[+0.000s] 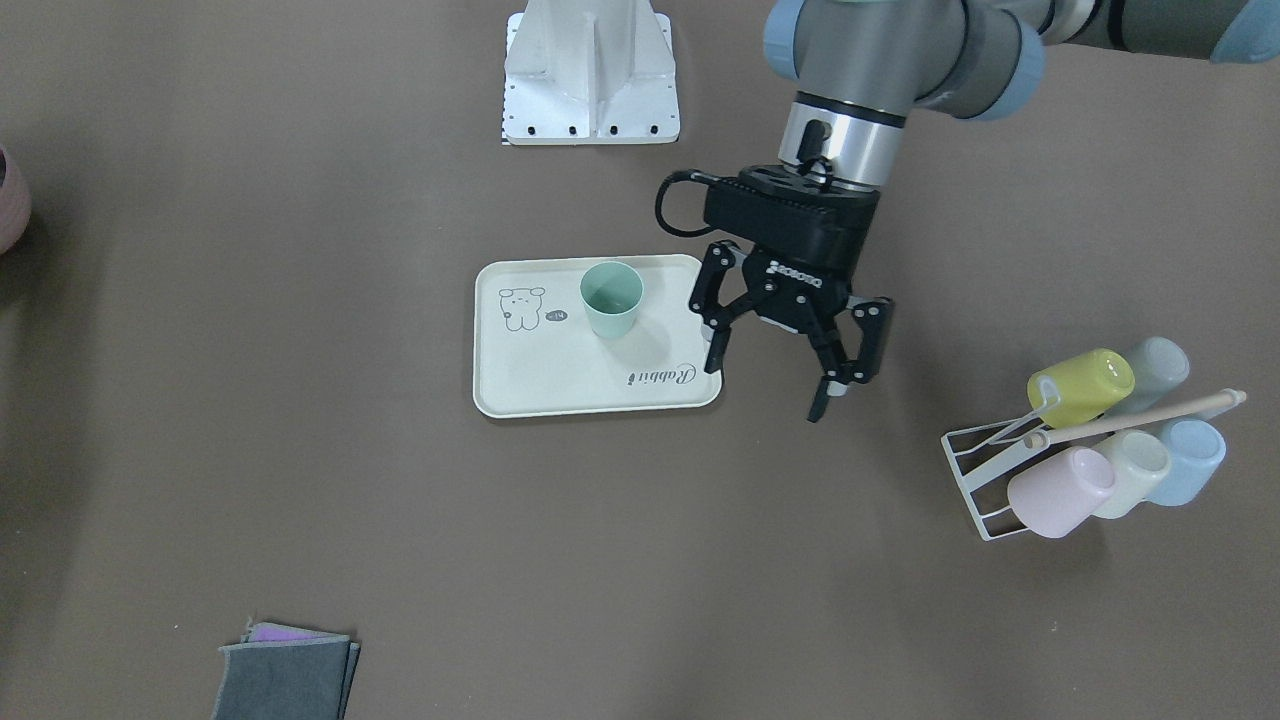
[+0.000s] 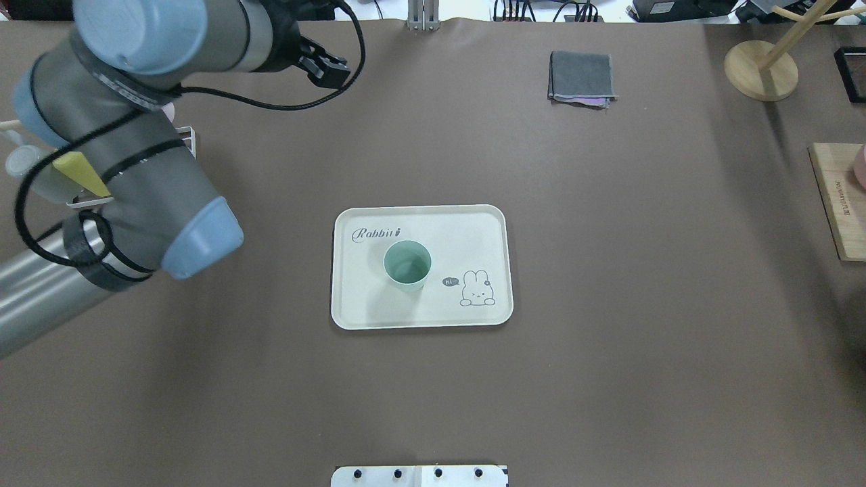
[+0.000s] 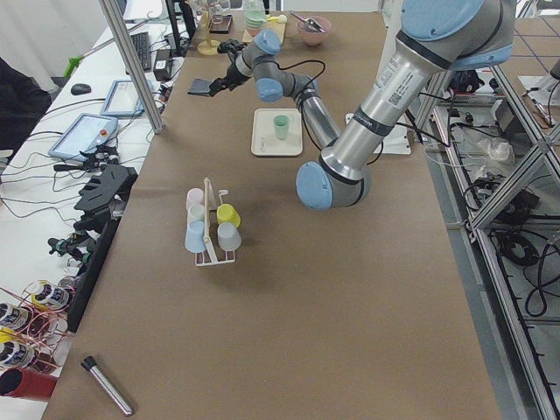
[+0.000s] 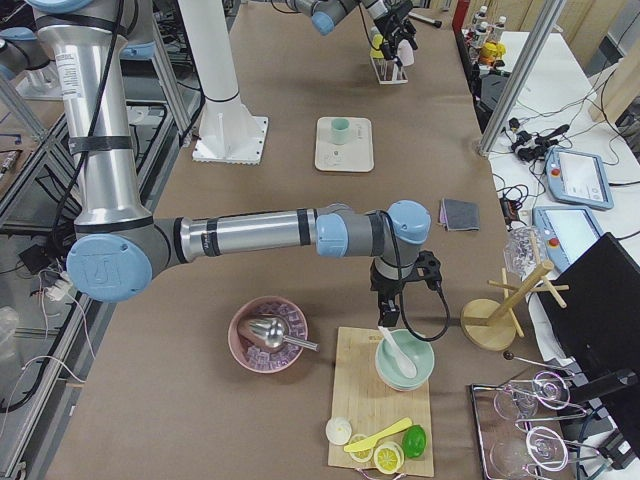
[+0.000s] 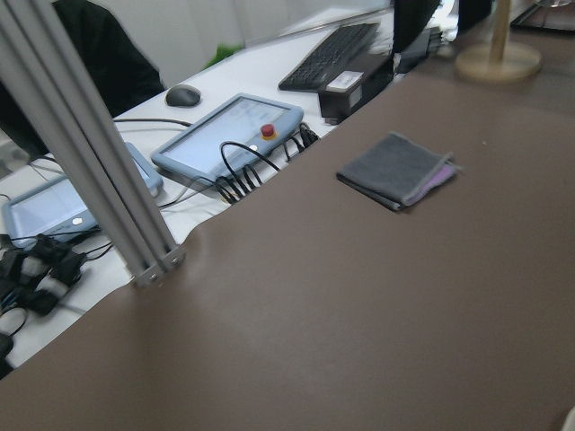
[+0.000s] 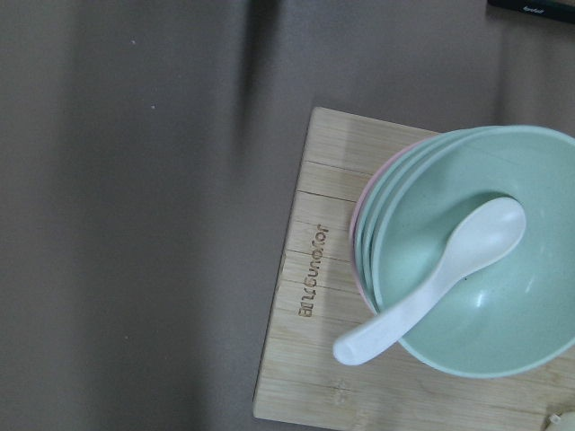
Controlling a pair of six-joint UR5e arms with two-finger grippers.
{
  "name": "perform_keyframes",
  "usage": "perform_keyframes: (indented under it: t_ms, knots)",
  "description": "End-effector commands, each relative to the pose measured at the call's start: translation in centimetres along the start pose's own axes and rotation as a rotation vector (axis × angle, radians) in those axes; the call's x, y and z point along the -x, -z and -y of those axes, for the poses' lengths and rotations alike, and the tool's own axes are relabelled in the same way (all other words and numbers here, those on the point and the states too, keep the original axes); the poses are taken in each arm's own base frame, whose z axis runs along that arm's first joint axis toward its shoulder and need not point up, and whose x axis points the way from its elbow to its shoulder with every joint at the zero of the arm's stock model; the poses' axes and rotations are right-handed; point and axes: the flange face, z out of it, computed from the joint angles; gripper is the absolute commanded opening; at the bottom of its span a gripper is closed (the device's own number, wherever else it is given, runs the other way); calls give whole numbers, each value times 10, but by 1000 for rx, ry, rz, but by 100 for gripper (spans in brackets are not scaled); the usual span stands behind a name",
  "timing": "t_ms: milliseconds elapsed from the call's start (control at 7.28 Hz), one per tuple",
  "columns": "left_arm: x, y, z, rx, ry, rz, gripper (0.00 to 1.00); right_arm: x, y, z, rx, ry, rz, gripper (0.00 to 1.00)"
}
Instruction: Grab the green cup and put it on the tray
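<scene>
The green cup [image 1: 611,298] stands upright on the cream tray [image 1: 560,385], near the tray's middle, and both show in the overhead view, cup [image 2: 407,265] and tray [image 2: 379,308]. My left gripper [image 1: 766,385] is open and empty. It hangs high above the table, off the tray's side, apart from the cup. My right gripper [image 4: 398,300] shows clearly only in the exterior right view, over a stack of bowls far from the tray. It is open.
A wire rack [image 1: 985,480] holds yellow-green, pale, pink and blue cups on the left arm's side. A folded grey cloth [image 2: 582,78] lies at the far side. A wooden board [image 2: 837,203] with stacked bowls and a spoon [image 6: 476,260] sits on the right.
</scene>
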Motion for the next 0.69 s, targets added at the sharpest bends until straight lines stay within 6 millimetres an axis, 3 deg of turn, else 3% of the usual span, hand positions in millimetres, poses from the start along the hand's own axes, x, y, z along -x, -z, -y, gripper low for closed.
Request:
perform_keyframes:
  t_ms: [0,137,412,549]
  knots:
    - [144,9,-52,205,164,-23,99,1,0,4,1,2,1,100]
    - [207,28,-66,325,292,12,99,1,1,4,0,1,0,100]
    - [306,69,-89,462,526,80,99,2,1,4,1,2,1,100]
    - [353,85,-157,517,654,69,99,1,0,4,2,1,-2,100]
